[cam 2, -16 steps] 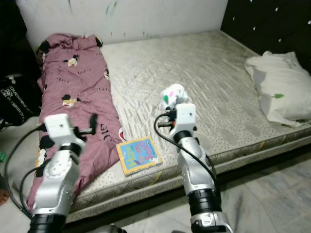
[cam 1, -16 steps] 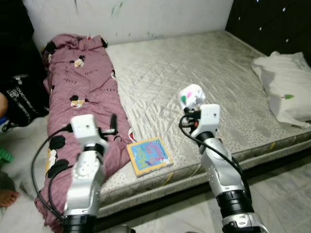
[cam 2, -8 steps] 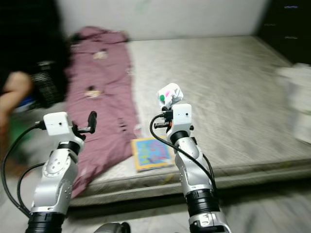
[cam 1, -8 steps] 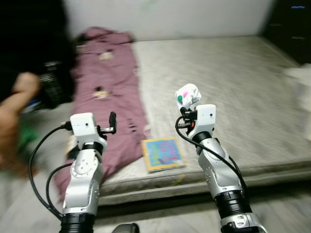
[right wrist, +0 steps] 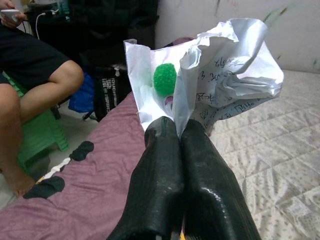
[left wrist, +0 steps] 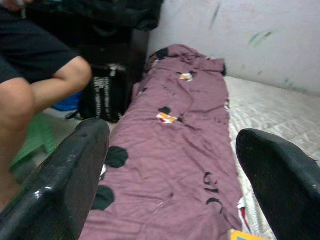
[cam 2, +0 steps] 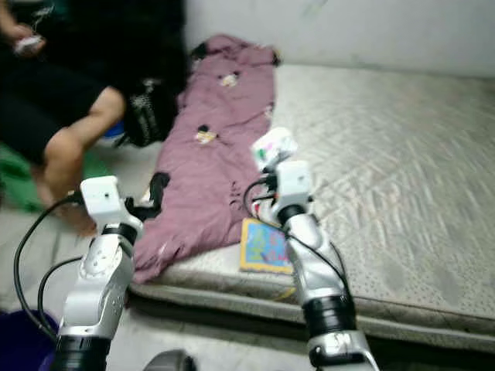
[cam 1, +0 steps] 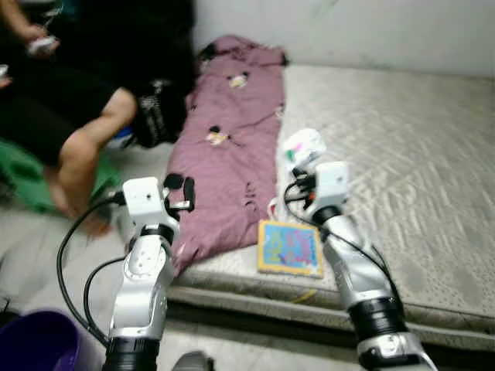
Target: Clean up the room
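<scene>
My right gripper (right wrist: 179, 127) is shut on a crumpled white paper (right wrist: 226, 70) with a green pompom (right wrist: 164, 77) in its folds. It is held up above the mattress (cam 1: 418, 154) near the front edge, and the paper (cam 1: 300, 145) shows above the right gripper (cam 1: 298, 166). A colourful picture book (cam 1: 290, 247) lies flat on the mattress just below that arm. My left gripper (left wrist: 172, 131) is open with nothing between its fingers, raised in front of the purple blanket (cam 1: 232, 154). The left gripper (cam 1: 182, 195) hovers off the bed's left front corner.
A person sits at the left on something green, a bare leg (cam 1: 77, 154) close to the bed. A black bag (cam 1: 158, 112) leans by the blanket. A purple bucket (cam 1: 35, 357) stands on the floor at the lower left. The wall (cam 1: 371, 31) runs behind the bed.
The camera has swung left: the seated person and the purple bucket have come into view, and the white pillow has left it. My right gripper still holds the paper.
</scene>
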`<state>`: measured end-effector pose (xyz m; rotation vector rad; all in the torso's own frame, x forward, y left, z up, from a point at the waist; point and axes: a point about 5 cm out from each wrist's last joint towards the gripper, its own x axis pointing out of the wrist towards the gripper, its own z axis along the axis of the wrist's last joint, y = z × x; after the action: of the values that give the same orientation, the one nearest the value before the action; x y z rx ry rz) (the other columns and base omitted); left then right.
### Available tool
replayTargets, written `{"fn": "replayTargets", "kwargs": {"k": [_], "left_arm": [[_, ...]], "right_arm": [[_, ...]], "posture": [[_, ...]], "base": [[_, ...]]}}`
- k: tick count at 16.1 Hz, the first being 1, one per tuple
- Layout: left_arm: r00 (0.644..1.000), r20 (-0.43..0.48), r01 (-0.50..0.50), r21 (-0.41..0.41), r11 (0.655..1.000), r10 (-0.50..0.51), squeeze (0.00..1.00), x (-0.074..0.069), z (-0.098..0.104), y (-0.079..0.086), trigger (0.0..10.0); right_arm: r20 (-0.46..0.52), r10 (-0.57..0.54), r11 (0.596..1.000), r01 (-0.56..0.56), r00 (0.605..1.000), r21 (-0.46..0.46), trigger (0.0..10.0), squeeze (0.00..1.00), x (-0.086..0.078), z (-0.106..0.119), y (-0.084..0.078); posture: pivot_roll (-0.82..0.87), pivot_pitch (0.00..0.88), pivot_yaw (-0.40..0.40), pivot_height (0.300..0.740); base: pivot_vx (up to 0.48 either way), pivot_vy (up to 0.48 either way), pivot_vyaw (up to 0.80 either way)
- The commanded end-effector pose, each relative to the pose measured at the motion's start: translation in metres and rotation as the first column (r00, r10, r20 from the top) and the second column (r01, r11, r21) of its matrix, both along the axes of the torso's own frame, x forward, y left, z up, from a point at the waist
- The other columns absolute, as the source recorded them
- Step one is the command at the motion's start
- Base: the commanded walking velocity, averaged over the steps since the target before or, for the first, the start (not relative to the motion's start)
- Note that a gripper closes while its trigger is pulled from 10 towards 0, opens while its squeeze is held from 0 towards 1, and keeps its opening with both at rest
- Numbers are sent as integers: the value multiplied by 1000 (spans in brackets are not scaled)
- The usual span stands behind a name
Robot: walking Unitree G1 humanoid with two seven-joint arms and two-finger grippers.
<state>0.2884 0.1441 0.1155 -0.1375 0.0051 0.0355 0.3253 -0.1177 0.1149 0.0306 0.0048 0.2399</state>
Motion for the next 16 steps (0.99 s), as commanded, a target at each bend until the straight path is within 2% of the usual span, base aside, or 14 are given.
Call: {"fn": "replayTargets", "kwargs": {"k": [1, 12, 14, 16], "left_arm": [[1000, -13, -11, 5, 1000, 11, 0, 0, -2, 6, 10000], [1000, -14, 6, 1, 1000, -6, 0, 4, -3, 6, 10000], [1000, -13, 8, 2, 1000, -8, 0, 4, -3, 5, 10000], [1000, -12, 10, 0, 1000, -10, 0, 4, -4, 5, 10000]], "right_arm": [[1, 20, 1000, -20, 1000, 13, 10000, 0, 1, 1, 9], [6, 21, 1000, -21, 1000, 16, 10000, 0, 4, 1, 10], [6, 25, 1000, -25, 1000, 15, 10000, 0, 4, 1, 10], [4, 24, 1000, -24, 1000, 18, 10000, 0, 4, 0, 10]], "posture": [[-25, 0, 3, 740], [-28, 0, 9, 740], [-28, 0, 9, 740], [-28, 0, 10, 740]], "base": [[0, 0, 800], [0, 0, 800], [0, 0, 531], [0, 0, 0]]}}
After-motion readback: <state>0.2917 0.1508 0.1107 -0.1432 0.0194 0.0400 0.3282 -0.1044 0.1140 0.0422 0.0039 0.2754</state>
